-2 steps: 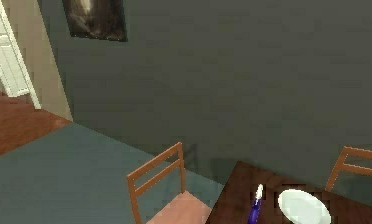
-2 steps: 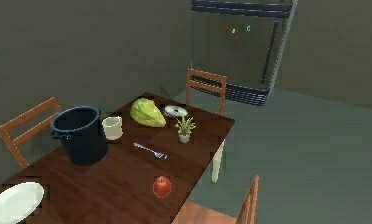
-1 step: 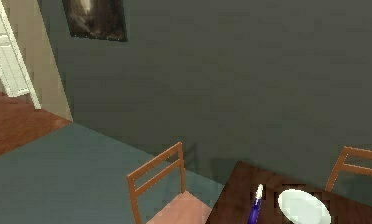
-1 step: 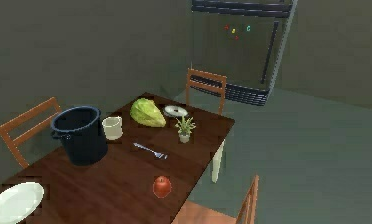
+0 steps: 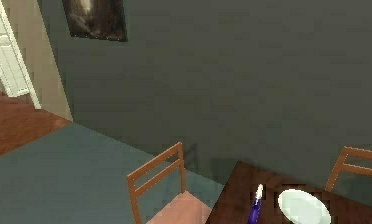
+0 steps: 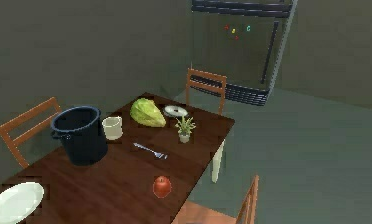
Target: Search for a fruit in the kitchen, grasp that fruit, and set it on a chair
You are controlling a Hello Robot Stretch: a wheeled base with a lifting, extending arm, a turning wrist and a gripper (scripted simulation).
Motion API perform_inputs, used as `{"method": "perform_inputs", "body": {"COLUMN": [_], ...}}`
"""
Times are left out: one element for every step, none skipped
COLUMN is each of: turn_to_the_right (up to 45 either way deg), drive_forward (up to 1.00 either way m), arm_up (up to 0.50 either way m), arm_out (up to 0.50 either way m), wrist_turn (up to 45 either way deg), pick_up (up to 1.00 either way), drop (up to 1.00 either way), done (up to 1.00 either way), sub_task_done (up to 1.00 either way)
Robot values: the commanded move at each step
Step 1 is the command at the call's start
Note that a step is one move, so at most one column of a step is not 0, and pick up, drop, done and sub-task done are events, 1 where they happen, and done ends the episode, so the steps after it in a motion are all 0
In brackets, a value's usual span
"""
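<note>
The gripper's state cannot be told. The red round fruit point(image 6: 162, 186) sits at the low centre of the arm side view on the table point(image 6: 114, 175), near its edge. A glancing touch could roll it off toward the chair point(image 6: 234, 205) at lower right.

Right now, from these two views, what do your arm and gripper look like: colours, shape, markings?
I cannot tell their colours, shape or markings from these pictures. At the arm side view's bottom, around the middle, I see the dark wooden table, a red round fruit and a wooden chair.
</note>
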Motion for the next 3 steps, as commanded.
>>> {"method": "perform_inputs", "body": {"turn_to_the_right": [0.0, 0.0, 0.0], "drive_forward": [0.0, 0.0, 0.0], "arm_up": [0.0, 0.0, 0.0], "arm_out": [0.22, 0.0, 0.0], "wrist_turn": [0.0, 45.0, 45.0], "pick_up": [0.0, 0.0, 0.0], "drop": [0.0, 0.0, 0.0], "done": [0.0, 0.0, 0.0], "sub_task_done": [0.0, 0.0, 0.0]}}
